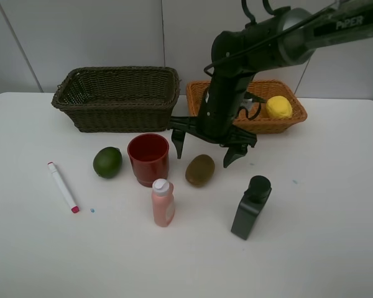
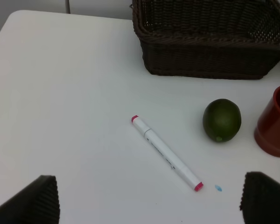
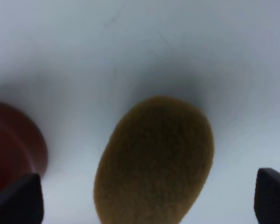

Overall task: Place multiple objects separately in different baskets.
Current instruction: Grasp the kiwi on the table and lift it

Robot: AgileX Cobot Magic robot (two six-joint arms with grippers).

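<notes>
Right claw (image 1: 203, 159) hung spread wide and empty just above the brown kiwi (image 1: 200, 170), its long axis crosswise between the jaws.

Woven wicker baskets (image 1: 118, 93), fuzzy kiwi (image 1: 200, 170)

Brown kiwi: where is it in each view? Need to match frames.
Exterior high: brown oval kiwi, just right of the round red cup.
Left wrist: not in it.
Right wrist: kiwi fills the middle, open fingers either side.
Shared landmark: the red cup, in all three.
</notes>
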